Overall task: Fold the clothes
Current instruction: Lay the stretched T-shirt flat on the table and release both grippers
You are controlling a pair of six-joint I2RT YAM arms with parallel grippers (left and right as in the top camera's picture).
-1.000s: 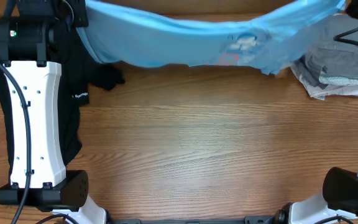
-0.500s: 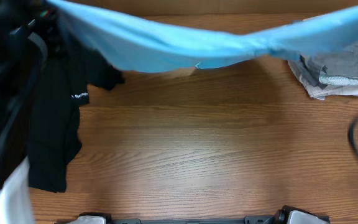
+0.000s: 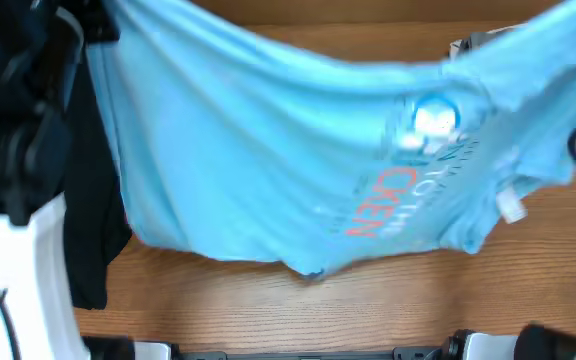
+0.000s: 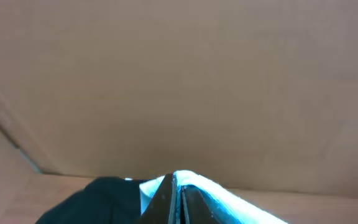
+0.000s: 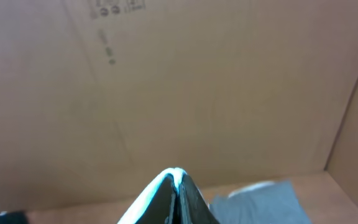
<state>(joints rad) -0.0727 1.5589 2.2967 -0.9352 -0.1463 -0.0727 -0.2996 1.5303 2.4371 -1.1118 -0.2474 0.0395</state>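
Between the two pairs of fingers the light blue T-shirt hangs spread over the table. Left gripper and right gripper are each pinched shut on its edge; the black shirt lies below the left fingers.

The left arm stands tall along the left side. Its black upper links are raised close under the overhead camera, with the white forearm cover below them. The left tool has its fingers pressed together on an edge of the light blue T-shirt. The right tool is raised too, pinched closed on the same shirt.
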